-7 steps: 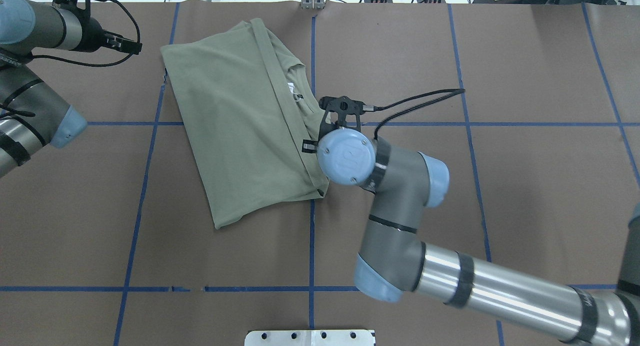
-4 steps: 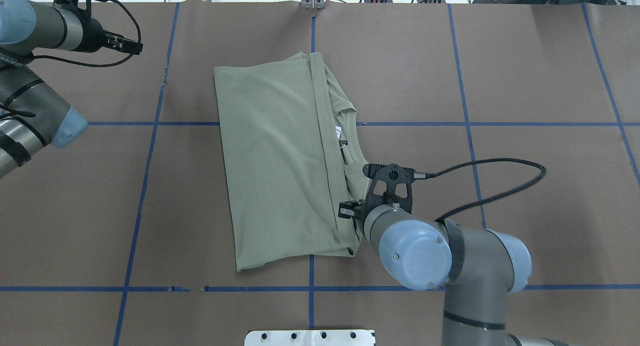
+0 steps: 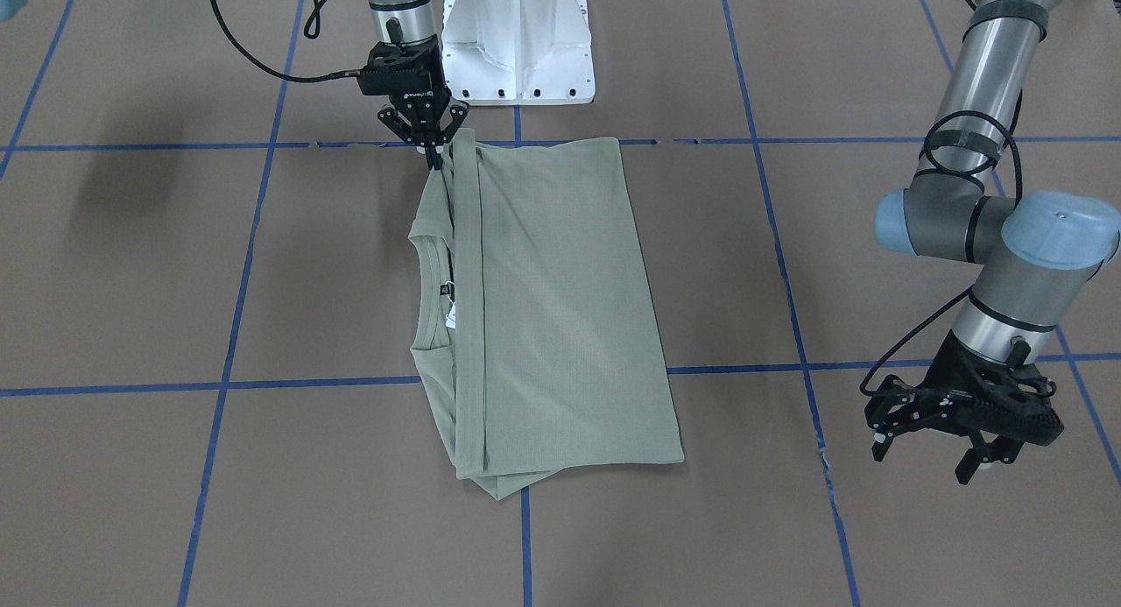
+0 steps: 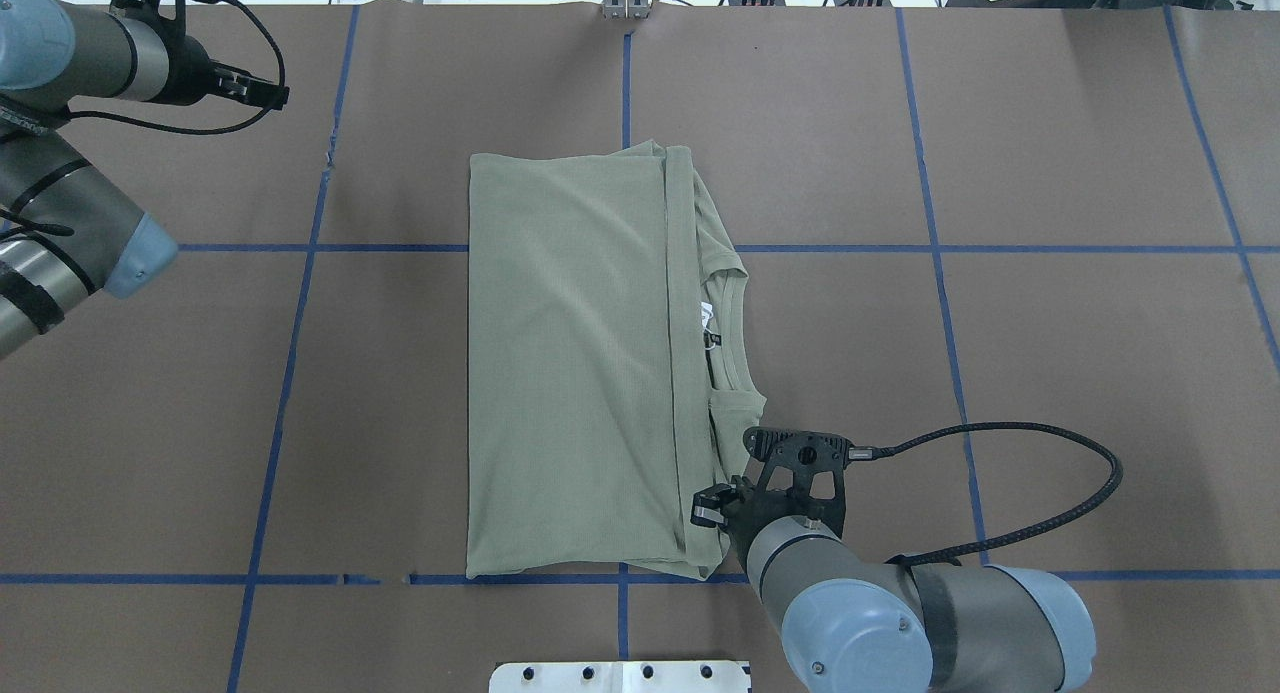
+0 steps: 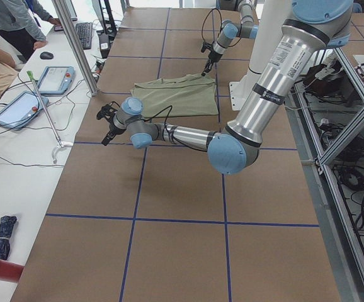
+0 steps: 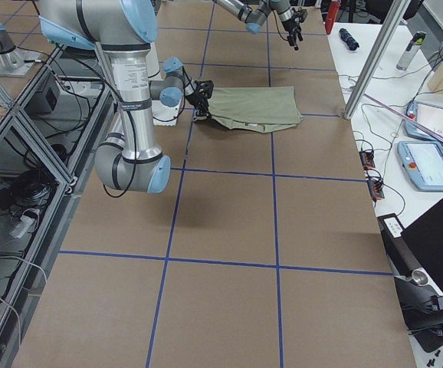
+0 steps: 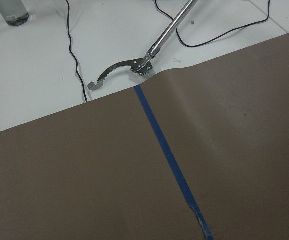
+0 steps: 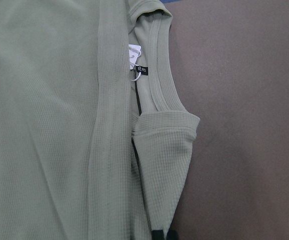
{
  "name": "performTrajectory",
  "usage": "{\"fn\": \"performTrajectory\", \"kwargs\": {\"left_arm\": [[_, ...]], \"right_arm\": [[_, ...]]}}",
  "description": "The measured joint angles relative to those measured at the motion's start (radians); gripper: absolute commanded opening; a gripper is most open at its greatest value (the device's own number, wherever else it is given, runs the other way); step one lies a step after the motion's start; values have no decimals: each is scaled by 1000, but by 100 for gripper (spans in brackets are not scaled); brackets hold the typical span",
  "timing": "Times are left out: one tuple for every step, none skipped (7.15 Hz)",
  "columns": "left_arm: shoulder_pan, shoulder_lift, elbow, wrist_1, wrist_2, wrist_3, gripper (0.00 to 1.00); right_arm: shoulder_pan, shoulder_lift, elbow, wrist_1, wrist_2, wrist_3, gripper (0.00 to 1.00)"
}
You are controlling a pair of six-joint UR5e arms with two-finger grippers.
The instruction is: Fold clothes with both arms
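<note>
The pale sage-green shirt (image 4: 570, 363) lies folded in a long rectangle at the table's middle, also in the front-facing view (image 3: 552, 300). Its collar and white tag (image 4: 706, 318) face the robot's right. My right gripper (image 3: 432, 151) is shut on the shirt's near right corner, by the base. The right wrist view shows the fabric (image 8: 109, 150) running down to the fingertips (image 8: 157, 235). My left gripper (image 3: 963, 449) hangs open and empty above bare table at the far left, well away from the shirt, and shows in the left side view (image 5: 108, 123).
The white pedestal base (image 3: 517, 38) stands just behind the shirt's near edge. Blue tape lines (image 4: 625, 73) grid the brown table. A metal grabber tool (image 7: 134, 67) lies past the far table edge. Tablets (image 5: 56, 78) and an operator are on the side bench.
My right gripper has dragged the shirt toward the robot and to the right. The shirt has turned square to the tape grid. The left arm has not moved.
</note>
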Motion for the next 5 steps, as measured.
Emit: {"fn": "performTrajectory", "kwargs": {"left_arm": [[1, 0, 0, 0, 0, 1, 100], [1, 0, -2, 0, 0, 2, 100], [0, 0, -2, 0, 0, 2, 100], [1, 0, -3, 0, 0, 1, 100], [1, 0, -3, 0, 0, 1, 100]], "right_arm": [[-13, 1, 1, -2, -18, 4, 100], [-19, 9, -5, -15, -31, -11, 100], [-4, 34, -17, -37, -17, -59, 100], [35, 77, -38, -67, 34, -125, 100], [81, 126, -74, -97, 101, -185, 100]]}}
